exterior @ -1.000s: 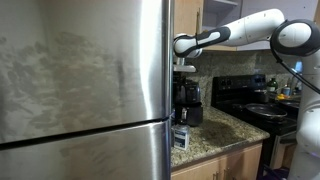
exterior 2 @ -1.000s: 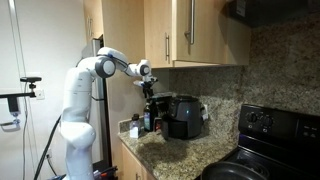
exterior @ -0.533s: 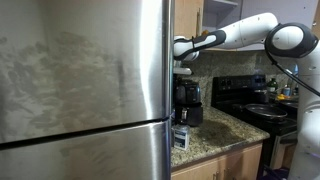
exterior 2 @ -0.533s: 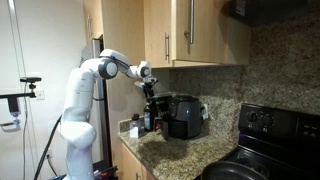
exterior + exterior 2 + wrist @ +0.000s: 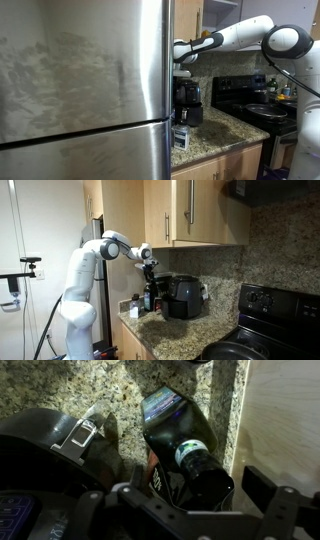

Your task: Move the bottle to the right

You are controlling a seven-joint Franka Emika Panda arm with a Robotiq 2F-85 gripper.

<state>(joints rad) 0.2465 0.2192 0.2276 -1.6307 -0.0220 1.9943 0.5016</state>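
The tall dark bottle (image 5: 150,297) stands on the granite counter (image 5: 170,330), just left of the black air fryer (image 5: 183,296). In the wrist view I look down on the bottle's round dark top (image 5: 205,488). My gripper (image 5: 195,495) is open, with one finger on each side of the bottle top and not touching it. In both exterior views the gripper (image 5: 150,270) (image 5: 182,62) hangs right above the bottle, under the wooden cabinets. In the view past the fridge, the bottle is not clearly separable from the air fryer (image 5: 190,102).
A smaller bottle with a black cap (image 5: 190,456) and a dark carton (image 5: 168,415) stand on either side of the bottle, near the wooden wall (image 5: 285,420). The air fryer (image 5: 50,450) is close by. A steel fridge (image 5: 85,90) and a stove (image 5: 270,330) flank the counter.
The arm has shifted slightly; the gripper has stayed open above the bottle and sunk a little. The bottle has not moved.
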